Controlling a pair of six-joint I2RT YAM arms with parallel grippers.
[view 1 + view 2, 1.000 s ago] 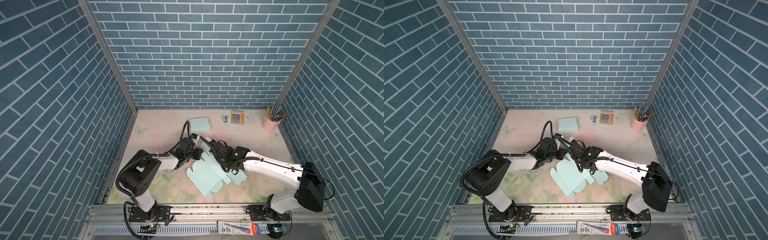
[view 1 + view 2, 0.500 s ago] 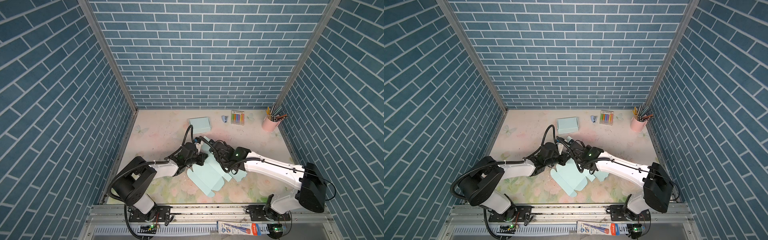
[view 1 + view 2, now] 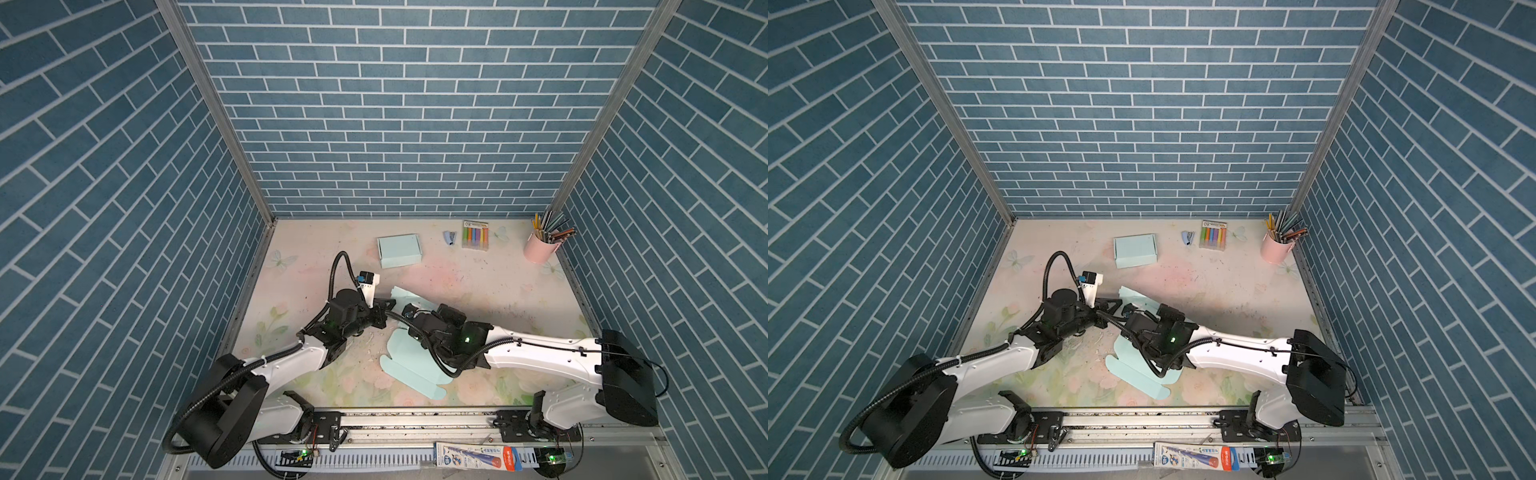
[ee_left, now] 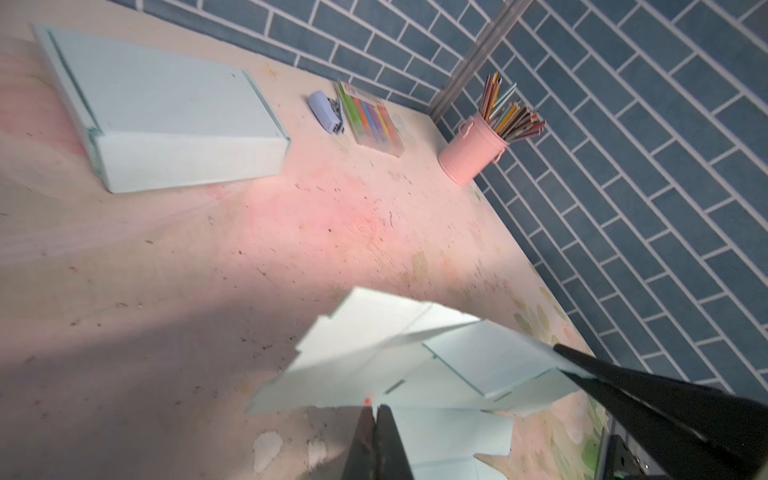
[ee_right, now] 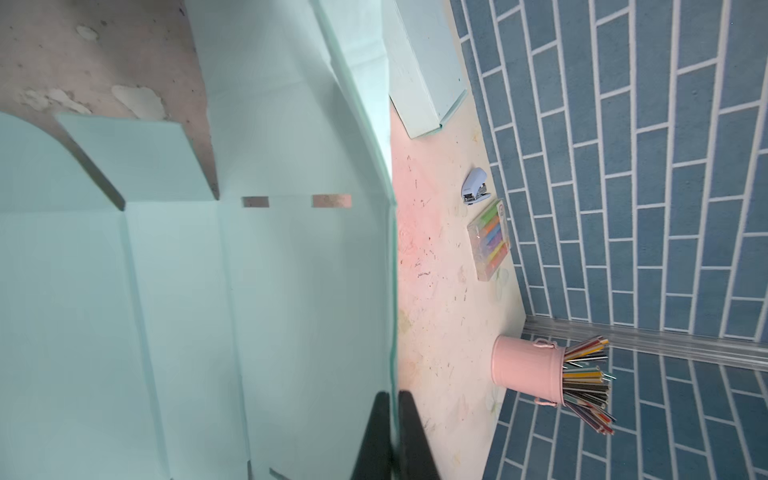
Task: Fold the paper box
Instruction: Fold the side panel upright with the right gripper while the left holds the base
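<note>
My right gripper (image 5: 392, 397) is clamped on the raised edge of the paper box (image 3: 405, 361), a mint sheet lying part-flat at lower centre in both top views. My left gripper (image 4: 375, 411) is shut and empty close by. With only my right gripper pinching the sheet, pulling could tear the sheet or crease it off its score lines. The thin edge could also slip free. The floral table (image 3: 478, 299) is scuffed. A finished box (image 3: 398, 250) and a pencil cup (image 3: 539, 249) sit toward its upper edge, under blue brick walls (image 3: 415, 124).
</note>
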